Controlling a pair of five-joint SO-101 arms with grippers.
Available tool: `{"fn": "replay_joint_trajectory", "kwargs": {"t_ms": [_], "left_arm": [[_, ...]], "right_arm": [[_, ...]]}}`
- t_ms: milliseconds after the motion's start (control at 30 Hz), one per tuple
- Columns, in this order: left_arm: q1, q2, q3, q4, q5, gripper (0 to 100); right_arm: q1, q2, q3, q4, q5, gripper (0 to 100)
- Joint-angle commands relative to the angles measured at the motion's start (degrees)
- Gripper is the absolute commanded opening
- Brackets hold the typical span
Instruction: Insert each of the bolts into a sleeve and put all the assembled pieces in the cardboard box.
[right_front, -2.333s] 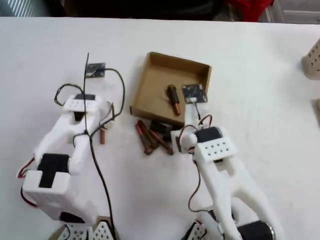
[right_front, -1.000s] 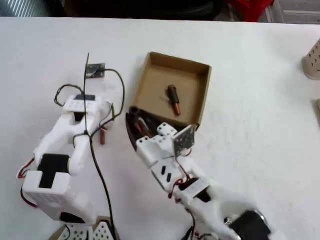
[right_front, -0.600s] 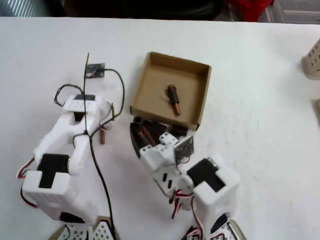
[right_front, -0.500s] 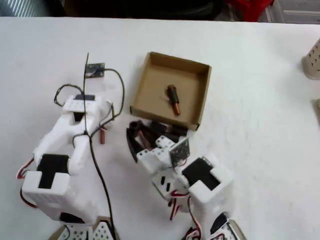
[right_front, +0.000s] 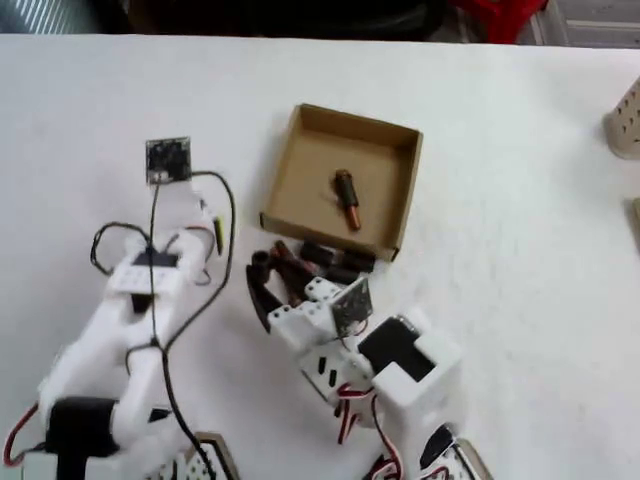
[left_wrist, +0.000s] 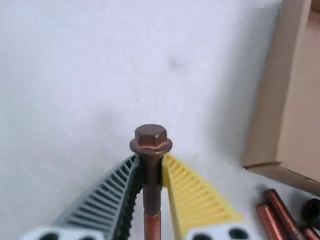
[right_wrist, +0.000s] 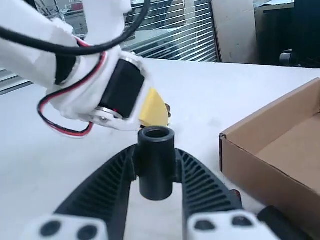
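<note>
Underneath everything, a white table (right_front: 520, 200). At 8 o'clock from the centre of the high view, the left arm (right_front: 120, 330), its base cut off by the lower edge; at 6 o'clock, the right arm (right_front: 385, 365), likewise cut off below. Toward 12 o'clock, just above centre, the open cardboard box (right_front: 300, 180), lying flat and cropped to a single corner in both wrist views. Near the box at its 8 o'clock, not touching it, the left gripper (left_wrist: 150, 162), grey and yellow fingers pressed onto a copper bolt (left_wrist: 151, 145) just under the hex head; lower shank runs off the wrist view's edge, and is hard to make out from above. At 7 o'clock of the box, the right gripper (right_wrist: 156, 159), black fingers squeezed against a black sleeve (right_wrist: 155, 167) held upright with its bore open on top. Along the box's near wall at 6 o'clock, a loose pile of bolts and sleeves (right_front: 315, 262), partly covered by the right arm, so the count is unclear. Inside the box near its middle, one assembled piece (right_front: 346, 199), lying flat along the 11-to-5 o'clock line.
</note>
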Motion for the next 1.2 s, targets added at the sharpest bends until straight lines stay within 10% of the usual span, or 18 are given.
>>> {"fn": "replay_joint_trajectory", "kwargs": {"t_ms": [0,767,1167], "left_arm": [[0.2,-9.5,2.5,-3.3,-0.1,2],[12.4,-80.6,27.3,-2.9,0.0,2],[15.0,-58.3,5.1,-6.2,0.0,2]], "right_arm": [[-0.3,-0.2,-1.1,0.0,-0.1,1.7],[-0.3,-0.2,-1.7,2.5,-0.1,1.7],[-0.3,-0.2,-2.0,2.4,-0.1,1.7]]}}
